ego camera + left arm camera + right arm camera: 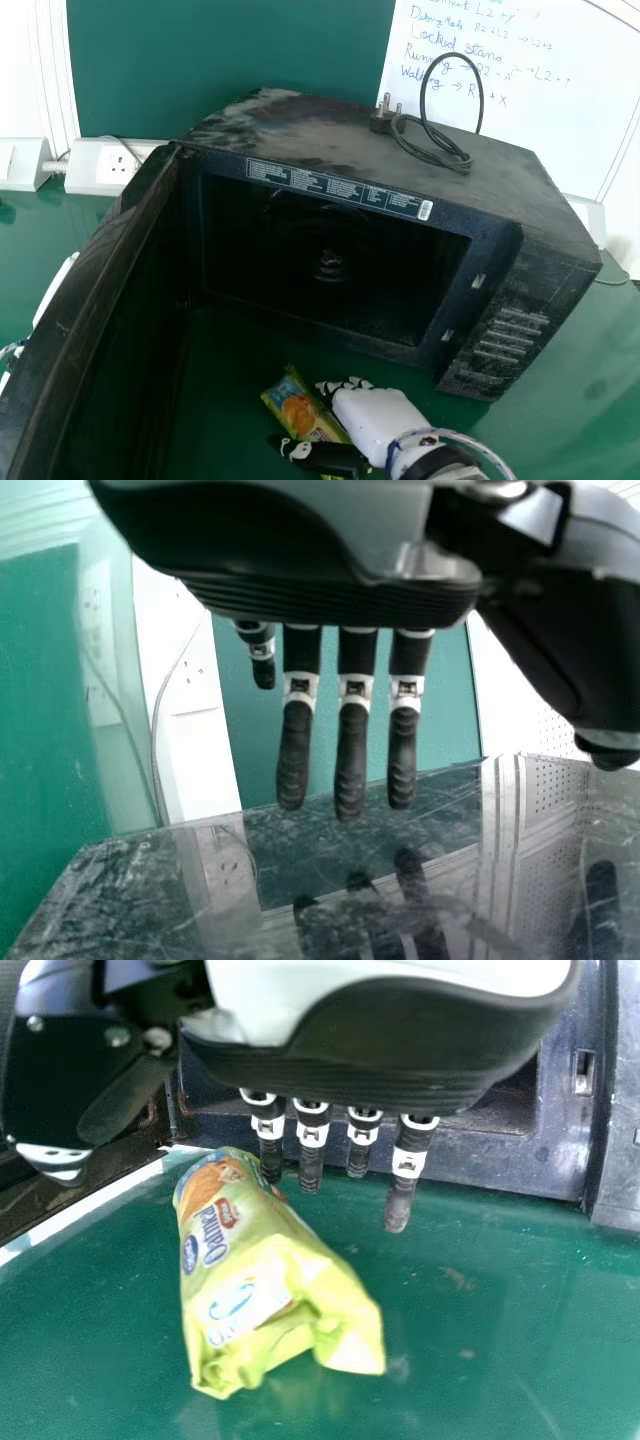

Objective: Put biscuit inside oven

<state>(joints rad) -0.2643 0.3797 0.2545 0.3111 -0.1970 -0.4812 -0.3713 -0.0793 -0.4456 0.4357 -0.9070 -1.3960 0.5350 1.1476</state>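
Straddling the biscuit packet (301,411) before the oven (335,135) — right hand (380,418), released, fingers loosely straight.
Left hand (53,289) — beside the opened door (92,290), also released.

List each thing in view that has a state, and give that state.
Oven door: open
Plug: out of any socket, on the oven
Biscuit packet: on the table, outside the oven
Right robot hand: open, fingers straight, by the packet
Left robot hand: open, fingers straight, by the door
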